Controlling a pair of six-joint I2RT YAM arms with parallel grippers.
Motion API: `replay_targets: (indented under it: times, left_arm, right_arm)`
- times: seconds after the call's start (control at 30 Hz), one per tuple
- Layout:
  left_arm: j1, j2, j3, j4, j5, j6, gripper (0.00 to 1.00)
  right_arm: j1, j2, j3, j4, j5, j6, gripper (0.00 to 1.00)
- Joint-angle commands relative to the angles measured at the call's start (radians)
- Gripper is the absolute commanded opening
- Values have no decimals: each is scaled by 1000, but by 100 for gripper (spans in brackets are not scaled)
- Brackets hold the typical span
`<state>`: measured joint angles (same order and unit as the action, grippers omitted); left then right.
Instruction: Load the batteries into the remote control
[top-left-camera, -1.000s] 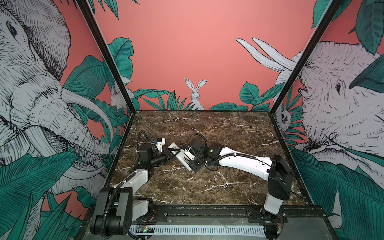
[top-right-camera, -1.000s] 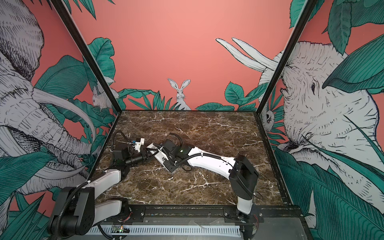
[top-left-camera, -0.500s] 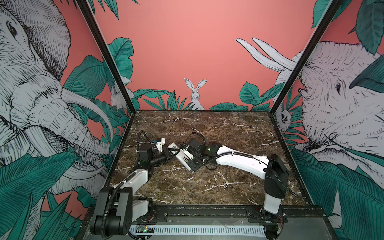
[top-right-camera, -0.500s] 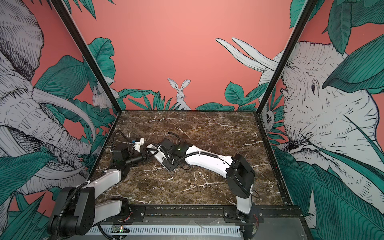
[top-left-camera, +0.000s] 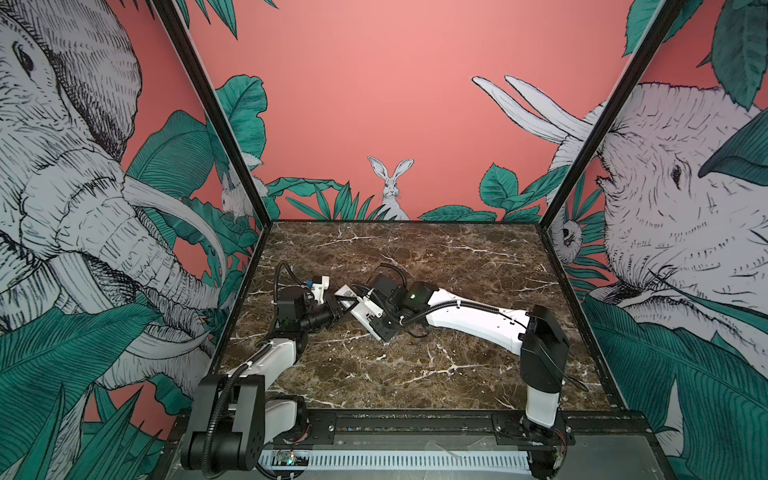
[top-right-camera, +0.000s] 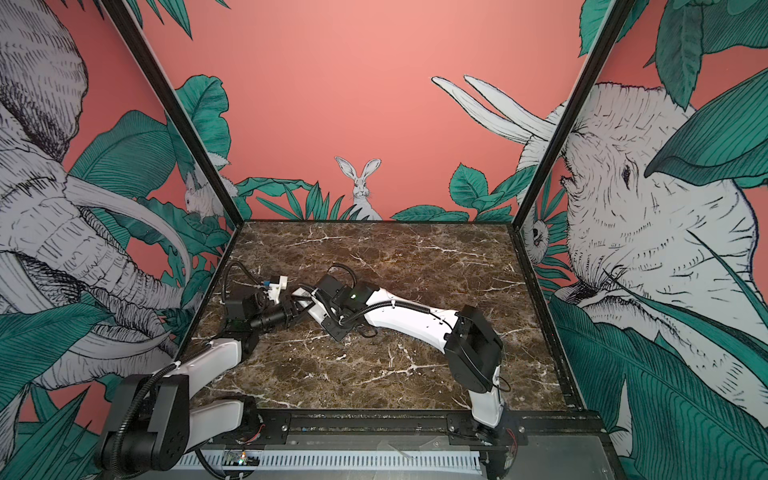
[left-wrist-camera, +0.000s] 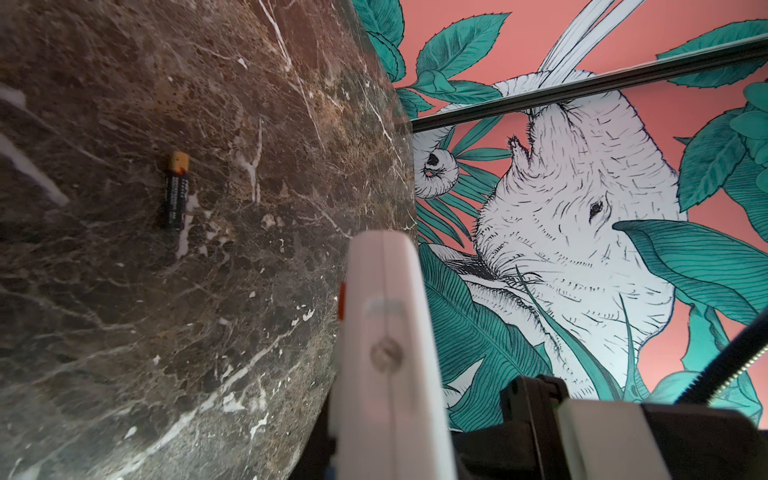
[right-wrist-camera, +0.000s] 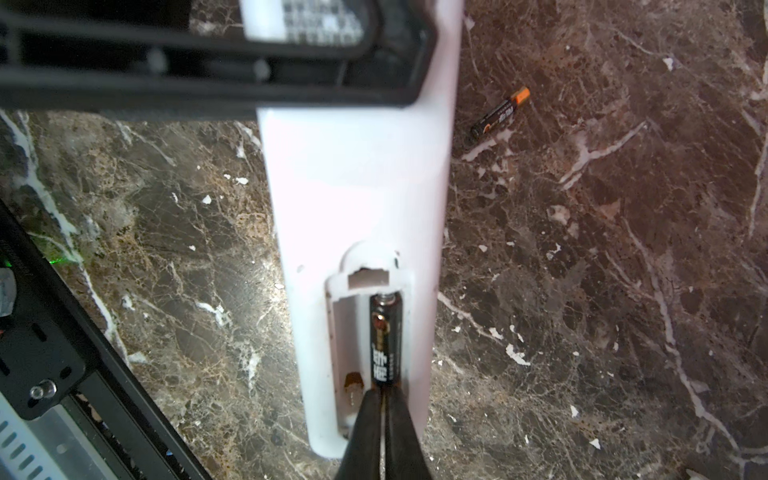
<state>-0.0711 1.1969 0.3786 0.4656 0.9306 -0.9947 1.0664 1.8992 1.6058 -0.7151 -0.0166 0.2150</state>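
My left gripper (top-left-camera: 337, 309) clamps the light, stiff remote control (right-wrist-camera: 357, 195) by its label end; my right gripper (right-wrist-camera: 382, 419), tips pressed together, pushes the seated battery (right-wrist-camera: 385, 340), which is small, hard and slick, so pinch it mid-body. Only the right wrist view shows the compartment (right-wrist-camera: 347, 332) with its empty slot. The loose battery (left-wrist-camera: 176, 191) lies on the table (right-wrist-camera: 623, 291) well apart, seemingly lost from above.

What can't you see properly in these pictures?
- Slim white remote control: its button side faces away in the right wrist view; its label is blurred and cut by the edge.
- Black battery in the open slot: its near end hides behind the shut right gripper.
- Loose black, orange-tipped battery on the marble tabletop: too small or hidden to find in both top views.
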Motion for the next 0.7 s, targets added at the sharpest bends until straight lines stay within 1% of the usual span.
replay_targets:
  times: [0.0, 0.33, 0.5, 0.67]
  left_arm:
    - [-6, -29, 7, 50, 74, -30, 0]
    - [-6, -34, 8, 50, 79, -34, 0]
    - [-6, -38, 8, 20, 69, -3, 0]
    - [-6, -54, 15, -48, 43, 65, 0]
  right_arm:
    - [0, 27, 22, 23, -4, -12, 6]
    - [0, 44, 36, 17, 17, -23, 8]
    - [0, -4, 21, -3, 40, -36, 9]
    - [0, -76, -26, -26, 62, -36, 11]
